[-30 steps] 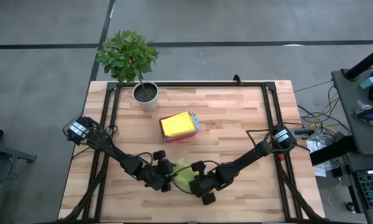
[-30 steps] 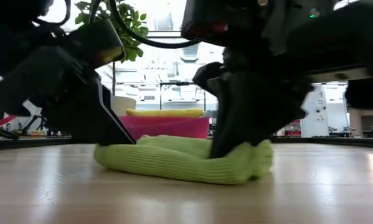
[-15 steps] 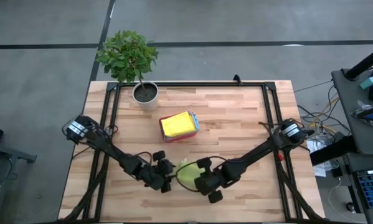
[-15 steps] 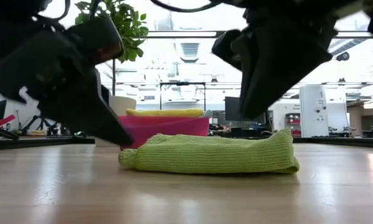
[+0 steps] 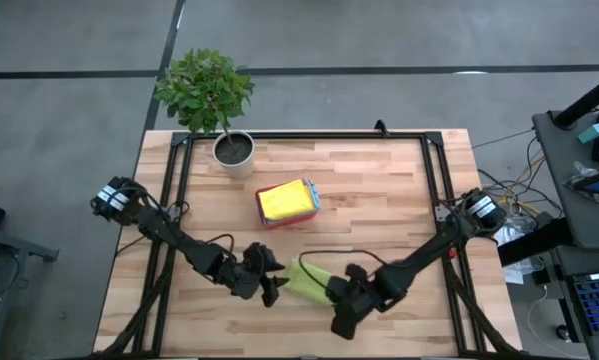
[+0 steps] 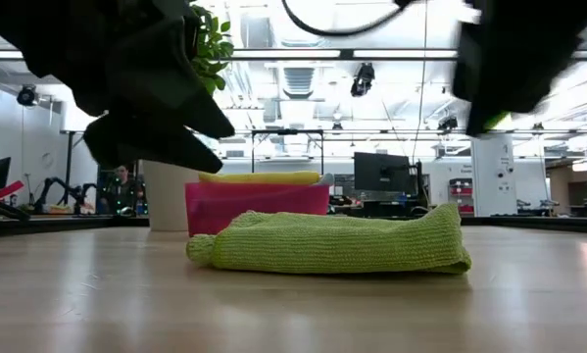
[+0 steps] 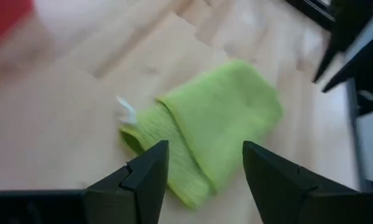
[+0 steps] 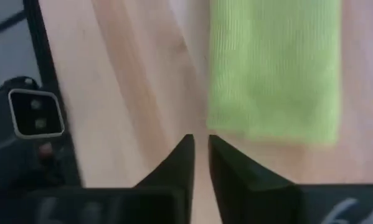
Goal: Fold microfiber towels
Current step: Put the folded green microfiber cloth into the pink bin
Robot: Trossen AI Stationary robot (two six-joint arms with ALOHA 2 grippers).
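Note:
A lime green towel [image 5: 307, 280] lies folded in a flat oblong on the wooden table near its front edge; it also shows in the low view [image 6: 332, 245]. My left gripper [image 5: 274, 279] is open just to its left, above the table, its fingers [image 7: 146, 177] clear of the cloth [image 7: 211, 124]. My right gripper [image 5: 337, 294] is shut and empty just to the towel's right, raised above it [image 8: 270, 68]. A folded yellow towel [image 5: 282, 200] lies in the pink tray [image 5: 312, 200]. A blue towel shows beneath it.
A potted plant [image 5: 233, 150] stands at the table's far left. The pink tray [image 6: 259, 201] sits mid-table, behind the green towel. A black frame [image 5: 309, 136] runs along the table's far and side edges. Bare wood lies to the towel's left and right.
Both grippers have let go of the green towel and risen clear of it. My right gripper has drawn back toward the table's right and near edge. The towel, bunched under the fingers a second ago, now lies as a flat folded oblong.

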